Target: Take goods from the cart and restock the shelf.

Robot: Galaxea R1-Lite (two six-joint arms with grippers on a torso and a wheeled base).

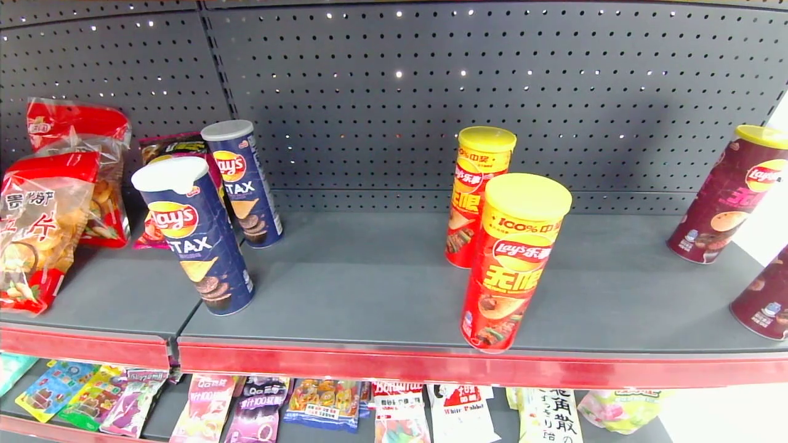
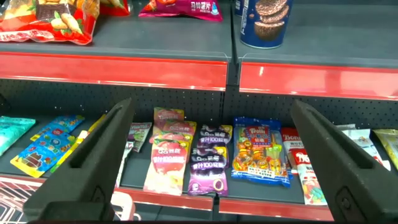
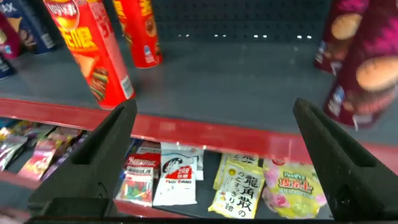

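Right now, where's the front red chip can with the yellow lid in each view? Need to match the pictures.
Head view: the front red can stands right of centre, close behind the red shelf-edge strip.
Left wrist view: not in this picture; the red shelf-edge strip is.
Right wrist view: the front red can stands just behind the strip, with the second red can farther back.
Shared landmark: the red shelf-edge strip.

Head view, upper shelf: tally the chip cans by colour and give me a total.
Dark blue cylindrical chip cans: 2
Red cylindrical chip cans with yellow lids: 2
Maroon cylindrical chip cans: 2, one cut off by the picture's right edge
Total: 6
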